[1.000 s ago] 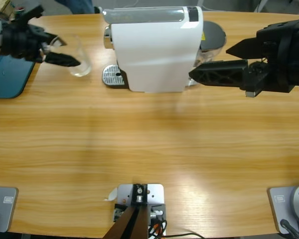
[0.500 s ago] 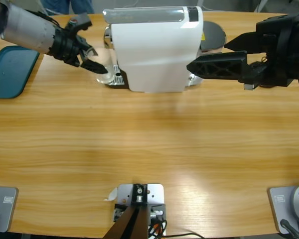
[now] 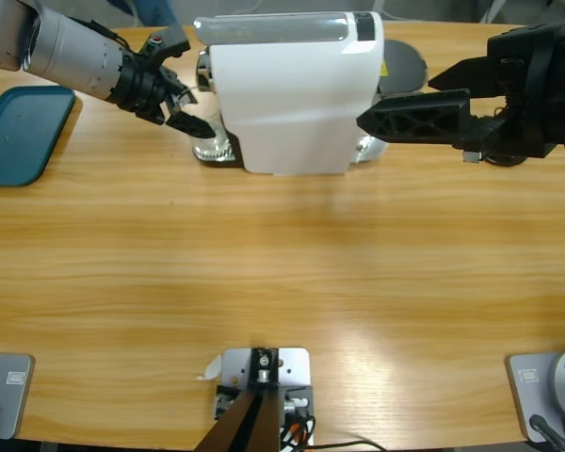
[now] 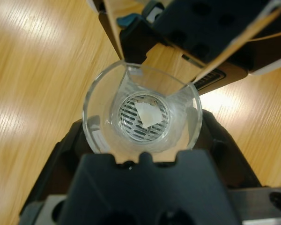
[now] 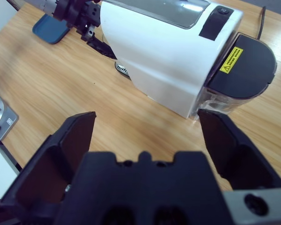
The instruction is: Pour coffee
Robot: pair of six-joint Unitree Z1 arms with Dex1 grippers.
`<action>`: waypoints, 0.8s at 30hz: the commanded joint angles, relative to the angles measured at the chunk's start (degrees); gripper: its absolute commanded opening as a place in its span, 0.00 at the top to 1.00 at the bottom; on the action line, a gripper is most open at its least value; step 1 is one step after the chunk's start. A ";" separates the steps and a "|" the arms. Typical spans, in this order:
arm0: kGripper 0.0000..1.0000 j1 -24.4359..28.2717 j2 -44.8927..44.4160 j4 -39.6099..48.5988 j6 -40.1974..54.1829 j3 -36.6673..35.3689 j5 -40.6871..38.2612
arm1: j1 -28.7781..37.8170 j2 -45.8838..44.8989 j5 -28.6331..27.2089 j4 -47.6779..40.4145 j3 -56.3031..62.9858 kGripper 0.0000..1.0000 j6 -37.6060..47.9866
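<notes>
A white coffee machine (image 3: 292,94) (image 5: 164,51) stands at the back middle of the table. My left gripper (image 3: 190,118) (image 4: 143,136) is shut on a clear glass (image 4: 141,117) (image 3: 207,139). It holds the glass upright on the machine's round metal drip grille (image 3: 212,151), under the black spout (image 4: 201,28). The glass looks empty and no coffee shows in any view. My right gripper (image 3: 395,102) (image 5: 152,126) hangs open beside the machine's right end, with nothing between its jaws.
A teal tray (image 3: 19,132) (image 5: 49,23) lies at the table's far left. The machine's water tank with a black lid (image 3: 405,66) (image 5: 246,65) sits at its right end, close to the right gripper.
My left arm has carried the glass rightward from near the teal tray onto the drip grille. The right gripper has shifted slightly up and stays open.
</notes>
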 commanded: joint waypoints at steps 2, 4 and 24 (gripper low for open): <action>1.00 -0.80 3.34 -0.37 -0.27 0.93 -0.35 | -0.44 0.48 0.48 0.00 1.56 0.02 -0.09; 0.46 -0.80 3.34 -0.37 -0.69 0.73 -0.42 | -0.44 0.44 0.41 0.00 1.58 0.02 -0.12; 0.01 3.72 -5.39 -0.42 -3.28 6.53 -2.37 | -0.44 2.62 -0.03 3.62 -2.60 0.00 -2.74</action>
